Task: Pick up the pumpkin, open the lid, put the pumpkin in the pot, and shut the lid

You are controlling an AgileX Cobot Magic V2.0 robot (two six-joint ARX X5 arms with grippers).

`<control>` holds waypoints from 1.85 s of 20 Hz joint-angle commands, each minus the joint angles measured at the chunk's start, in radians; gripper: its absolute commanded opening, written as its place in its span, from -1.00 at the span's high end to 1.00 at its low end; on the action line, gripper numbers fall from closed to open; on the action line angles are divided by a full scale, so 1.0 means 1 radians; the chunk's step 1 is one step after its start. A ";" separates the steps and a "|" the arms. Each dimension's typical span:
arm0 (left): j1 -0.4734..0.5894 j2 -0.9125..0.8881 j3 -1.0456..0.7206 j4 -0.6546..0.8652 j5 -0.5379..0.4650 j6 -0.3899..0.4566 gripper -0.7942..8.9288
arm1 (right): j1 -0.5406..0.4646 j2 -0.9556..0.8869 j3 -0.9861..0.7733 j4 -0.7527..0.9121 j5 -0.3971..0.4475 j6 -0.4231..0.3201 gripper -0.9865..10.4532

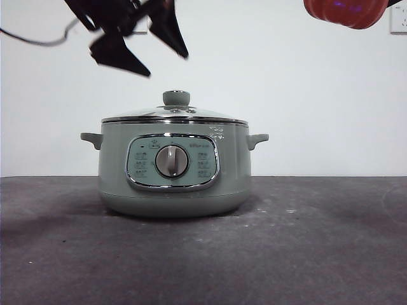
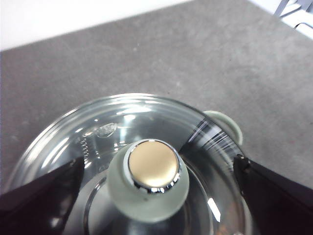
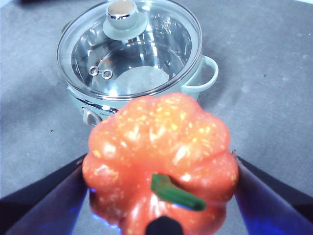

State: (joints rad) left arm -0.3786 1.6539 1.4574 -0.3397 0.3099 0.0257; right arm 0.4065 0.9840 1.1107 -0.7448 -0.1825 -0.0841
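Dark grey tabletop [image 1: 318, 254] was seen stretching from the camera back to a plain white wall, and on it, near the front and roughly central, the sage-green electric pot [image 1: 172, 184] was set with its silver dial [image 1: 172, 161] and control panel turned toward the viewer. The glass lid [image 1: 175, 115] was found seated on the pot's rim, its green knob [image 1: 176, 97] upright, so the opening step had not yet been carried out. Above the knob, the left gripper [image 1: 149, 54] was held with its jaws spread apart, one to each side of the knob [image 2: 149, 183] in the left wrist view, clear of it and touching nothing. Higher and off to the other side, the pumpkin [image 1: 346, 13] was held aloft, clamped between the jaws of the right gripper [image 3: 161, 169], green stem [image 3: 176, 193] toward the wrist camera, with the closed pot [image 3: 129, 54] visible beyond it. The pick-up could therefore be judged complete; lifting the lid, placing the pumpkin inside and closing the pot were judged to remain.
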 commanded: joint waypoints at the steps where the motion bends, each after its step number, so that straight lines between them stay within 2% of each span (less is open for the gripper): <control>1: -0.015 0.045 0.003 0.047 -0.009 0.009 -0.58 | 0.002 0.000 0.000 0.003 -0.001 0.016 0.84; 9: -0.042 0.120 0.003 0.093 -0.078 0.031 -0.58 | 0.002 0.000 0.000 0.003 -0.001 0.016 0.84; 19: -0.042 0.135 0.003 0.071 -0.101 0.031 -0.57 | 0.002 0.000 0.000 0.004 -0.001 0.016 0.84; 29: -0.048 0.135 0.003 0.070 -0.096 0.031 0.60 | 0.002 0.000 0.000 0.003 0.000 0.015 0.84; 33: -0.048 0.135 0.003 0.070 -0.097 0.031 0.86 | 0.002 0.000 0.000 0.003 0.002 0.015 0.84; 37: -0.048 0.134 0.003 0.073 -0.093 0.031 0.85 | 0.002 0.000 0.000 0.003 0.001 0.015 0.84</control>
State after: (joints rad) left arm -0.4240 1.7763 1.4586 -0.2749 0.2165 0.0525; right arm 0.4065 0.9840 1.1107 -0.7471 -0.1822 -0.0776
